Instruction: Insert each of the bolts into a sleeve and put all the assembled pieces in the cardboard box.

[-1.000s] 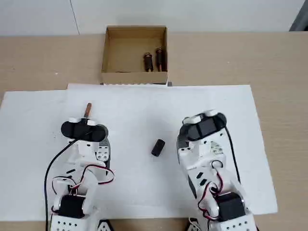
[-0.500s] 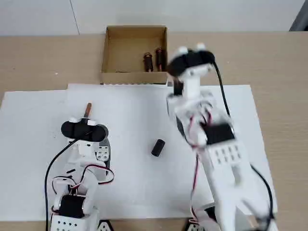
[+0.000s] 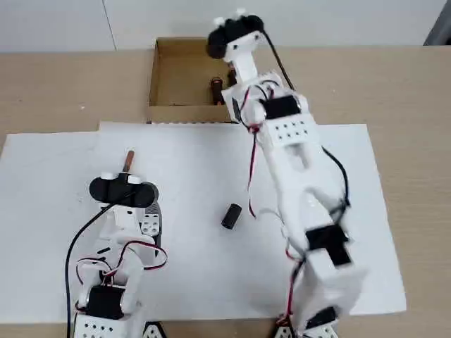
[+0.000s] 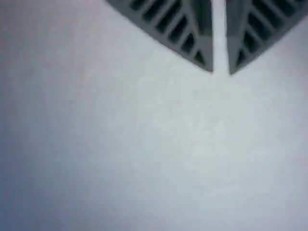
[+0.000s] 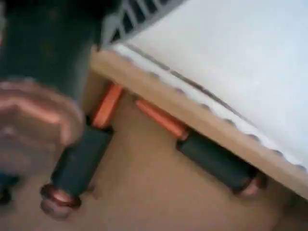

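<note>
Clenched on an assembled piece (image 5: 43,57) over the box (image 3: 197,113), the right gripper (image 5: 62,43) risks releasing high, bouncing it off the 2 pieces (image 3: 217,90) inside, while the left gripper (image 4: 220,67), closed empty, sits beside the bolt (image 3: 129,160), sleeve (image 3: 231,215) apart.
</note>
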Motion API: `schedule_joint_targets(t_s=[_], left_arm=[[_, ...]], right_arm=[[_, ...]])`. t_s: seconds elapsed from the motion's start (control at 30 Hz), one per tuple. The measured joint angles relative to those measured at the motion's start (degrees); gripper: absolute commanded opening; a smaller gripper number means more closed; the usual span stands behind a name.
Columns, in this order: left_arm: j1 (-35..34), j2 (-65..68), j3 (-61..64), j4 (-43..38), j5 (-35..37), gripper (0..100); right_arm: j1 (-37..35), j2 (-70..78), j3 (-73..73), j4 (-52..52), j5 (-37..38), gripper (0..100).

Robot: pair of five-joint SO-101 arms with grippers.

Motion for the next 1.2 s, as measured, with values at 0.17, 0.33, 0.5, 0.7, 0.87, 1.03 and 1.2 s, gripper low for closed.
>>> schedule_joint_targets(t_s=[0.17, 0.33, 0.5, 0.7, 0.87, 1.03, 1.2], left_arm=[[0.0, 0.0, 0.0, 0.0, 0.1, 1], [0.0, 0.0, 0.0, 0.1, 0.1, 1], [0.0, 0.0, 0.0, 0.1, 0.1, 1], [0.0, 0.0, 0.0, 0.1, 0.1, 1], [0.0, 0.0, 0.0, 0.1, 0.1, 1], [0.0, 0.0, 0.0, 0.1, 0.1, 1], [0.0, 0.0, 0.0, 0.1, 0.1, 1]], right_arm=[[-0.2, 12.2, -12.1, 0.0, 6.6, 0.7], [-0.1, 23.7, -24.8, 0.0, 11.2, 0.9], [-0.2, 34.5, -38.3, 0.0, 14.1, 3.2], [-0.2, 41.8, -49.9, 3.1, 15.6, 16.9], [-0.1, 43.3, -56.7, 6.1, 15.6, 13.2], [-0.2, 43.3, -58.9, 9.1, 15.6, 12.6], [0.0, 43.8, -65.7, 15.8, 15.6, 12.6]])
